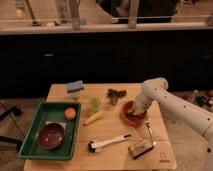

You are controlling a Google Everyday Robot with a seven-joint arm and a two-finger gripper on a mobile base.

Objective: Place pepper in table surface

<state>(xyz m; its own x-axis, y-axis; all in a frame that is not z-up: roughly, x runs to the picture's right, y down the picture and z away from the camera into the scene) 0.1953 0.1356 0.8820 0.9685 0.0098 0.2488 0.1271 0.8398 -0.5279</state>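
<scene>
My gripper (135, 109) reaches down into the orange-red bowl (131, 119) at the right of the light tan wooden table surface (112, 131). The white arm (170, 102) comes in from the right. The gripper covers most of the bowl's inside. The dark green pepper does not show in the open; if it lies in the bowl, the gripper hides it.
A green tray (30, 146) at the left holds a dark red bowl (51, 136) and an orange ball (71, 113). On the table are a pale green cup (94, 103), a yellow banana-like piece (93, 118), a blue sponge (76, 86), a dark clump (116, 94), a white-handled brush (107, 143) and a brown block (140, 148).
</scene>
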